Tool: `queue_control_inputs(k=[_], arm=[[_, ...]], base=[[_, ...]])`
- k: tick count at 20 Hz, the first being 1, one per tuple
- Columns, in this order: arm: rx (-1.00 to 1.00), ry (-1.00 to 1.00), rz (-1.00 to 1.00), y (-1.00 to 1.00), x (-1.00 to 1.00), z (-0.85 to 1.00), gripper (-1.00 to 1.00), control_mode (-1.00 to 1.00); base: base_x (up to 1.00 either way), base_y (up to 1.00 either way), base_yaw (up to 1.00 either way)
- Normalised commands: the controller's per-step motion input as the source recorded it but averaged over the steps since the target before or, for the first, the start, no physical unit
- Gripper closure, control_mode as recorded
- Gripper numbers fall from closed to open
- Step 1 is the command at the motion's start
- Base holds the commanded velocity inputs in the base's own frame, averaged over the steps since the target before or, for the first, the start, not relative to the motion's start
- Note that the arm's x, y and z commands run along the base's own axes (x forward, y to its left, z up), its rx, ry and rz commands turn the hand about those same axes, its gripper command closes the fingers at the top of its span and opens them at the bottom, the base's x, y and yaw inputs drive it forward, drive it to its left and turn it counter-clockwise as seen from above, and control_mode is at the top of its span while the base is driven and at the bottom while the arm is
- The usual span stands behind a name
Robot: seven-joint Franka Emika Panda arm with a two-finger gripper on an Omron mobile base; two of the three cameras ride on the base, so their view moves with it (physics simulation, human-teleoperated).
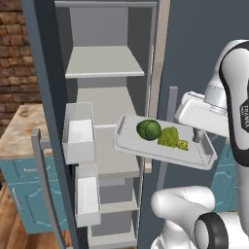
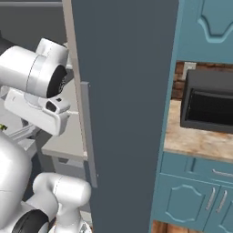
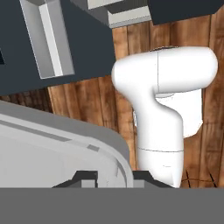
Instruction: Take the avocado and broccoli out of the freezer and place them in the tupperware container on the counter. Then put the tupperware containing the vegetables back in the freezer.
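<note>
The tupperware container (image 1: 146, 151) hangs in the air in front of the open freezer (image 1: 104, 63), level with a middle shelf. In it lie the dark green avocado (image 1: 148, 130) and, touching its right side, the yellow-green broccoli (image 1: 171, 137). My gripper (image 1: 198, 138) is shut on the tray's right rim. In the hand view the tupperware container (image 3: 52, 144) has its curved rim pinched between my fingertips (image 3: 85, 177), with the gripper (image 3: 114, 177) shut on it. The counter (image 1: 19, 131) lies to the left, behind the freezer door.
White door bins (image 1: 78, 131) hang on the open freezer door at the left, with its bar handle (image 1: 41, 165) lower down. A dark slate panel (image 2: 123, 91) stands close to my right. Beyond it a microwave (image 2: 209, 104) sits on another counter (image 2: 195, 141).
</note>
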Motion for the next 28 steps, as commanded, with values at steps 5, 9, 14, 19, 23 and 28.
queue_control_inputs(k=[5, 9, 14, 19, 23, 28], arm=[[0.00, 0.00, 0.00, 0.00, 0.00, 0.00, 1.00, 1.00], [0.04, -0.04, -0.07, 0.00, 0.00, 0.19, 1.00, -1.00], [0.09, -0.15, -0.21, 0.23, 0.00, 0.54, 1.00, -1.00], [0.06, -0.10, -0.42, 0.51, 0.39, 0.22, 1.00, -1.00], [0.07, -0.02, -0.43, 0.37, 0.71, 0.12, 1.00, -1.00], [0.03, -0.03, -0.43, 0.48, 0.73, 0.06, 1.00, -1.00]], base=[[0.30, 0.04, -0.16], [0.13, 0.00, -0.08], [0.00, 0.00, 0.00], [0.00, 0.00, 0.00], [0.00, 0.00, 0.00], [0.00, 0.00, 0.00]])
